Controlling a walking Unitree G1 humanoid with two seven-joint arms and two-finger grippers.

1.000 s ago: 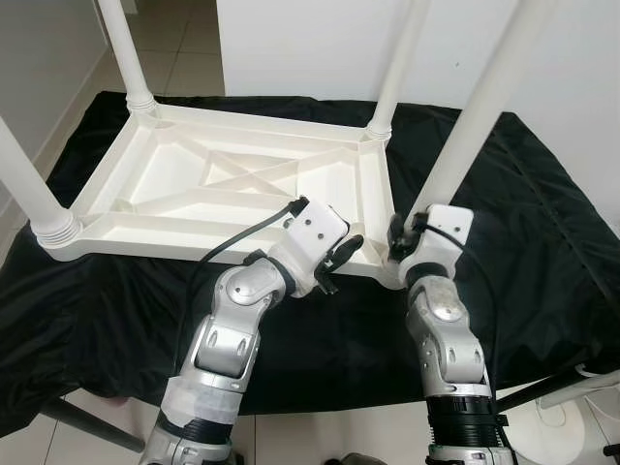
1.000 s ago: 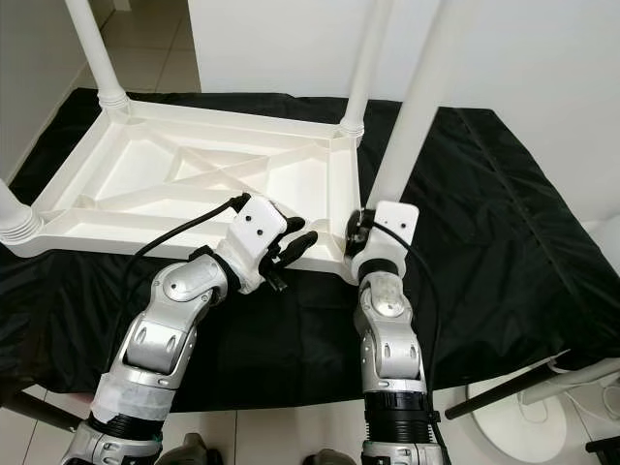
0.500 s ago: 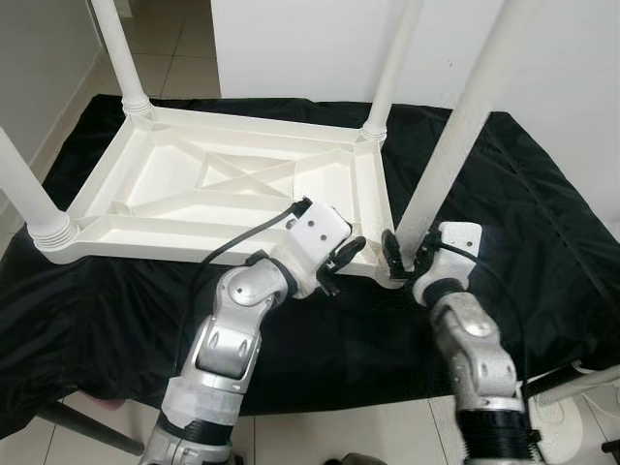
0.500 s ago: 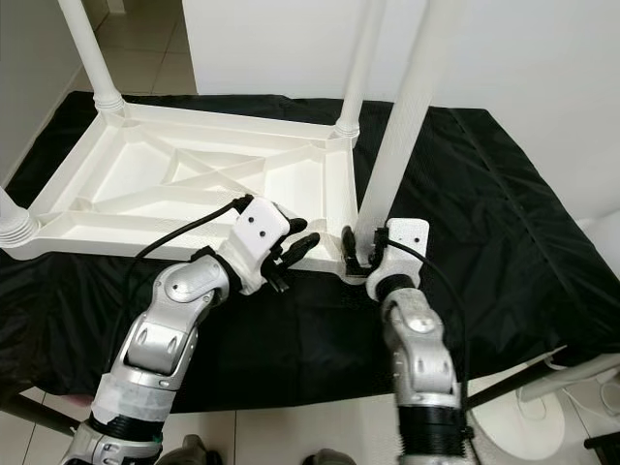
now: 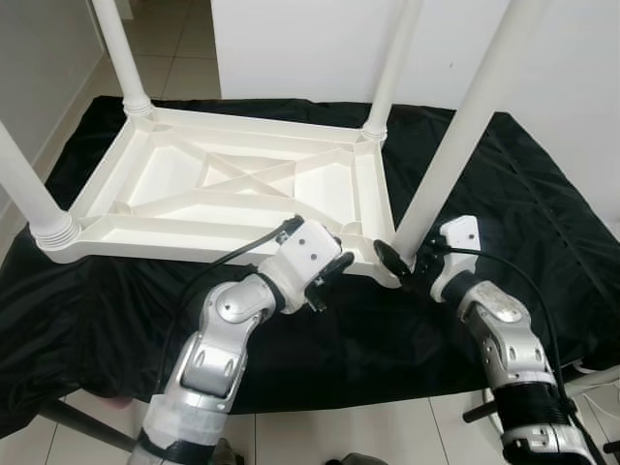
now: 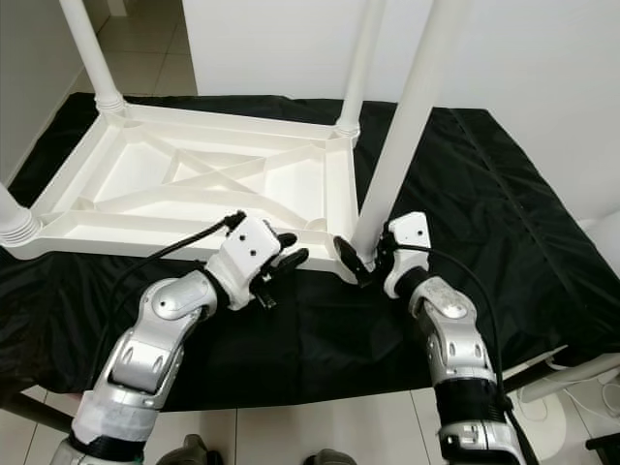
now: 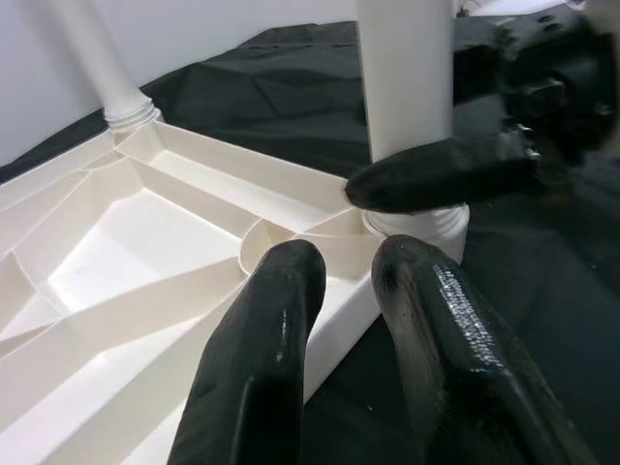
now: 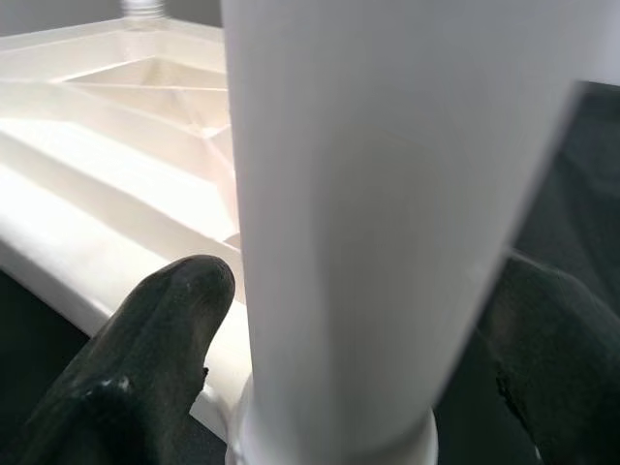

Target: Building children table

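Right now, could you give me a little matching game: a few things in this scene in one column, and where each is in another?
1. right gripper
2. left gripper
3. upturned white table top
4. black cloth

A. spread under everything
B. lying with its ribbed underside up
C. fingers either side of the near right table leg, at its base
D. at the table top's near edge

Pairs: 1-C, 2-D, 3-B, 4-A

White plastic, black cloth, silver metal

The upturned white moulded-plastic table top [image 5: 232,189] and its round smooth plastic legs [image 5: 463,136] look satin; the crinkled black cloth [image 5: 542,223] has a faint sheen; the black gripper fingers [image 7: 266,358] are glossy.
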